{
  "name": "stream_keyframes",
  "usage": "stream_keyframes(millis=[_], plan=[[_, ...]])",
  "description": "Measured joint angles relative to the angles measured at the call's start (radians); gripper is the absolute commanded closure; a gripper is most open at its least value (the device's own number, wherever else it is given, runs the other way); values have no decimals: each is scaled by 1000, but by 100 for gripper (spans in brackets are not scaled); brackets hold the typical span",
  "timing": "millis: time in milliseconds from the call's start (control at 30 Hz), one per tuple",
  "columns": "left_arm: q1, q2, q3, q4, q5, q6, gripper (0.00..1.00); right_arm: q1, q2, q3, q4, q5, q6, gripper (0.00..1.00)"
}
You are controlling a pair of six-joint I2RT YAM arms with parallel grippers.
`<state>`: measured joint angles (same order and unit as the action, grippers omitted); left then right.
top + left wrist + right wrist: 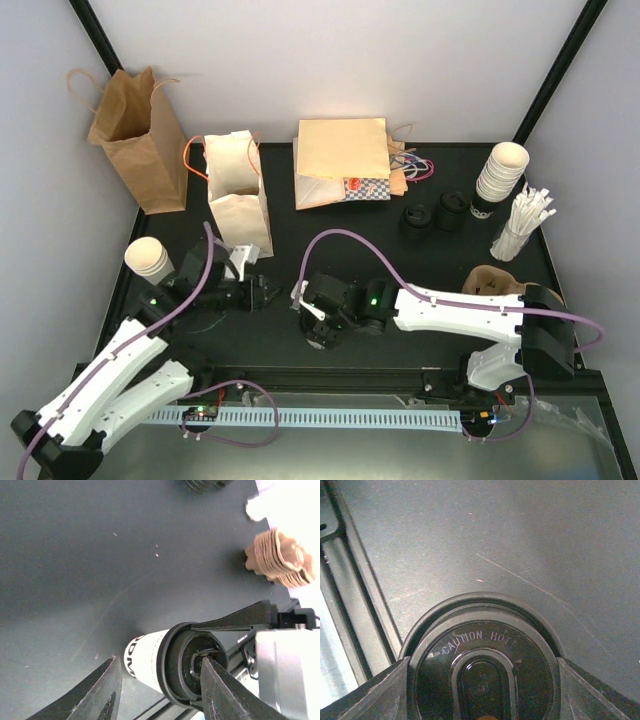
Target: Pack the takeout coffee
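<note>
- Near the front middle of the worktop (420, 265), your takeout coffee (146, 658) is held by the right end effector (484, 662). Its fingers are clamped against opposite sides of the black lid (485, 630).
- You see a cream-white paper wall with black lettering, partly cut off, under a round lid with a raised rim.
- Only the right wrist view lets you read "CAUTION HOT" on the lid and see its oval recess. The cup wall is hidden there.
- Only the left wrist view shows you the wall and lettering. From above, the coffee is just a small dark disc under the right end effector.
- Whether the cup's base touches the worktop cannot be told.
- Your left end effector (161, 661) is partly open and holds nothing. It is just left of the coffee, apart from it.
- Just behind the left end effector stands a white paper bag (238, 195), upright with an orange handle. A brown paper bag (135, 130) stands farther back left, and a flat bag (340, 160) lies at the back middle.
- A lidless cup stack (148, 258) stands by the left arm.
- A second cup stack (500, 175) stands back right, with white straws (522, 225) and two loose black lids (415, 218) nearby.
- A brown paper stack (282, 560) lies by the right arm, which stretches across the worktop between it and the coffee.
</note>
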<state>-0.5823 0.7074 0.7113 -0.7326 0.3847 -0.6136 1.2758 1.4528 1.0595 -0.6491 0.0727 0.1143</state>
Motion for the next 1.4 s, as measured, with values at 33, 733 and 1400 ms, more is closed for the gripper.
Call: stream_keyframes(millis=[33,733,1400], plan=[[1,-11,16,-19,-24,4,51,-7,-1,0,0,3,1,31],[13,-50,320,-288,-423,94,41,-298,-6,11,-73,200,109,32],[100,1,420,-344,-493,131,12,-403,34,45,-87,259,153,32]])
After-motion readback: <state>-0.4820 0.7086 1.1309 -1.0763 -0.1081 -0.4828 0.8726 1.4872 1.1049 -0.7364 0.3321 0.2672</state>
